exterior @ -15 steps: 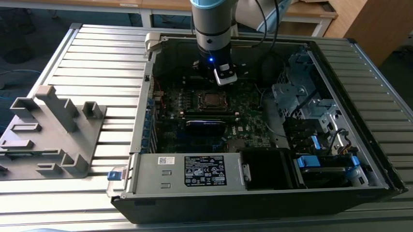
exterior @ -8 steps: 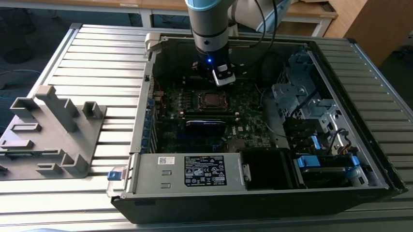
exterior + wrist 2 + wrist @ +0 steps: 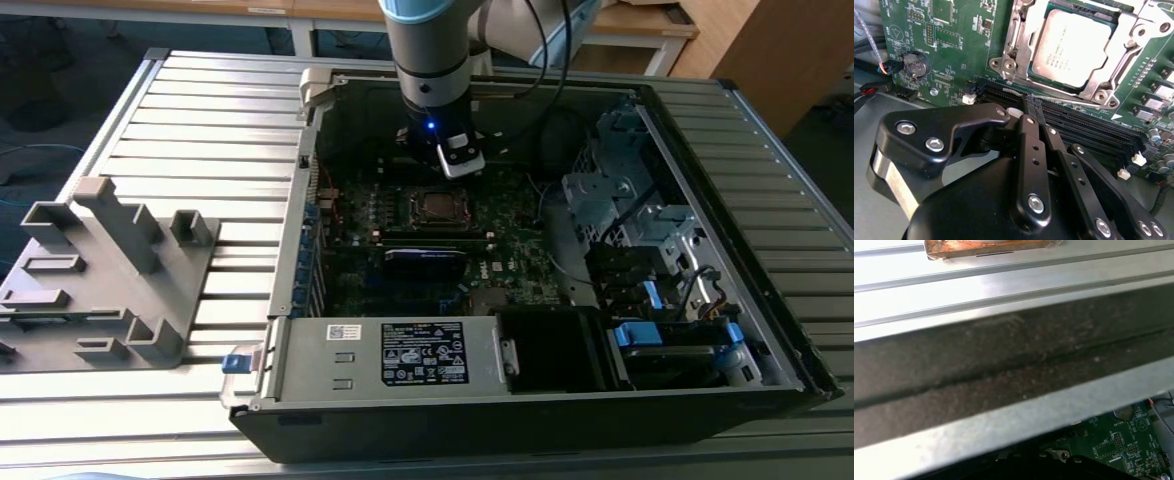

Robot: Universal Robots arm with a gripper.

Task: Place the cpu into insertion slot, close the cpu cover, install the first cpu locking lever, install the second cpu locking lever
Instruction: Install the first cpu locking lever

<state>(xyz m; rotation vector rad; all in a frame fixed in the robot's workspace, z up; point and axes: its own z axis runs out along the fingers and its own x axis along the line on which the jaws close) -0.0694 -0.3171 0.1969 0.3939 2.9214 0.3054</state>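
**Socket with chip seated and frame lowered; hand closed and empty beside it**

The cpu (image 3: 1071,47) lies flat in its socket on the green motherboard (image 3: 954,60), its dull silver top facing up. The cpu cover (image 3: 1021,60) lies down around it, the square opening framing the chip, so the first two steps appear done. Whether either locking lever is latched cannot be told; metal rods run along the socket's edges, but their ends are not clear.

The hand (image 3: 1033,107) hovers over the black memory slots (image 3: 1079,125) just beside the socket, touching neither chip nor frame. Its fingers are together and grip nothing. In the exterior view the hand (image 3: 461,165) hangs inside the open computer case (image 3: 747,330), just beyond the socket (image 3: 434,207), with the arm coming down from above.

The case rests on a ribbed metal bench (image 3: 200,130). A grey moulded fixture (image 3: 107,270) sits well apart on the exterior view's left.
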